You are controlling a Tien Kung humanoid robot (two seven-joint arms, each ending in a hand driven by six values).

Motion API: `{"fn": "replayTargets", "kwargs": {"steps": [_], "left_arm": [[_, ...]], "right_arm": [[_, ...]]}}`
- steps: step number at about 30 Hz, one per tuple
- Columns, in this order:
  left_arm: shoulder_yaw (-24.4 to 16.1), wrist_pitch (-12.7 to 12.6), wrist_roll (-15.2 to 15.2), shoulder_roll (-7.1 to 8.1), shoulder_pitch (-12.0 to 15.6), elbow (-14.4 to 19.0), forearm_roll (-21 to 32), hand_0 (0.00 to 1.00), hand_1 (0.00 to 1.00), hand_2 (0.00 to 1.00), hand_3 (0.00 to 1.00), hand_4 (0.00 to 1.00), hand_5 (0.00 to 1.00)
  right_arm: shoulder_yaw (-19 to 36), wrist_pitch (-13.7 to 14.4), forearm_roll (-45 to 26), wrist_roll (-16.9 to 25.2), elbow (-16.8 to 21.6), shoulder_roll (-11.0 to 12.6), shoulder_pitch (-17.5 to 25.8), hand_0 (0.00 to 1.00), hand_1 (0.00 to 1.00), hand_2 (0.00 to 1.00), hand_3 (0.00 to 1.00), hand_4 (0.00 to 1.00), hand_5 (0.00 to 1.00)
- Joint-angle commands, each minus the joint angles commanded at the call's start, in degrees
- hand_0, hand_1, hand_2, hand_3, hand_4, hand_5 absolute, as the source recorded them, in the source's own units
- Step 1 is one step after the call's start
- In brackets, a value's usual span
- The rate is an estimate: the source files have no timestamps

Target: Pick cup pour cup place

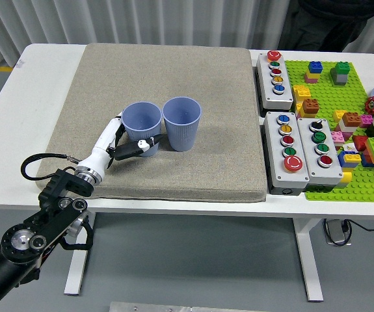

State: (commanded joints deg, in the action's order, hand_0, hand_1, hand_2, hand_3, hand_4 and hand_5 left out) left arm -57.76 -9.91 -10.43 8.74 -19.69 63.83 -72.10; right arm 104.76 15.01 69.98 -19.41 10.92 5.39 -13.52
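Observation:
Two blue ribbed cups stand upright side by side on the grey mat (173,78). My left hand (132,142) has its white and black fingers closed around the lower part of the left cup (141,125). The right cup (181,122) stands touching or nearly touching the left one, free of my hand. I cannot see into either cup well enough to tell what it holds. My black left arm comes in from the lower left corner. The right arm is out of view.
Right of the mat are three grey button boxes (277,73) (287,151) (322,151). A green brick baseplate (333,97) with several loose coloured bricks lies at the far right. A person in dark clothes (333,16) stands behind the table at the top right.

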Motion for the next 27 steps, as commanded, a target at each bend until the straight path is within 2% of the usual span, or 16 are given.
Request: {"fn": "replayTargets", "kwargs": {"steps": [1, 6, 7, 12, 13, 24, 25, 27], "left_arm": [[0.02, -0.09, -0.02, 0.0, -0.03, 0.03, 0.0, 0.809, 0.729, 0.858, 0.828, 0.916, 0.337], [0.3, -0.62, -0.2, -0.16, -0.21, 0.2, -0.21, 0.809, 0.729, 0.858, 0.828, 0.916, 0.337], [0.39, -0.62, -0.2, -0.2, -0.2, 0.21, -0.22, 0.767, 0.664, 0.783, 0.753, 0.907, 0.334], [0.65, -0.56, -0.24, -0.32, -0.24, 0.29, -0.16, 0.767, 0.664, 0.783, 0.753, 0.907, 0.334], [0.67, -0.47, -0.26, -0.34, -0.26, 0.3, -0.15, 0.68, 0.629, 0.734, 0.709, 0.909, 0.337], [0.77, -1.22, -0.61, -0.46, -0.18, 0.15, 0.01, 0.665, 0.606, 0.715, 0.699, 0.895, 0.331], [0.77, -1.38, -0.72, -0.45, -0.16, 0.15, 0.08, 0.641, 0.58, 0.688, 0.685, 0.872, 0.299], [0.77, -1.68, -0.88, -0.43, -0.09, 0.13, 0.18, 0.641, 0.58, 0.688, 0.685, 0.872, 0.299]], "right_arm": [[-0.02, 0.0, -0.02, 0.01, 0.0, 0.01, -0.03, 0.685, 0.633, 0.585, 0.568, 0.002, 0.115], [-0.21, 0.03, -0.26, 0.06, -0.03, 0.07, -0.22, 0.685, 0.633, 0.585, 0.568, 0.002, 0.115], [-0.26, 0.04, -0.32, 0.07, -0.03, 0.07, -0.23, 0.685, 0.633, 0.585, 0.568, 0.002, 0.114], [-0.35, 0.07, -0.41, 0.04, -0.03, 0.09, -0.27, 0.685, 0.633, 0.585, 0.568, 0.002, 0.114], [-0.33, 0.07, -0.39, 0.02, -0.02, 0.09, -0.26, 0.685, 0.633, 0.585, 0.567, 0.002, 0.115], [-0.32, 0.09, -0.36, 0.01, -0.03, 0.09, -0.18, 0.685, 0.633, 0.585, 0.567, 0.002, 0.115], [-0.34, 0.1, -0.41, 0.02, -0.03, 0.09, -0.16, 0.685, 0.633, 0.585, 0.566, 0.002, 0.115], [-0.33, 0.1, -0.39, 0.02, -0.03, 0.08, -0.1, 0.685, 0.633, 0.585, 0.566, 0.002, 0.115]]}}
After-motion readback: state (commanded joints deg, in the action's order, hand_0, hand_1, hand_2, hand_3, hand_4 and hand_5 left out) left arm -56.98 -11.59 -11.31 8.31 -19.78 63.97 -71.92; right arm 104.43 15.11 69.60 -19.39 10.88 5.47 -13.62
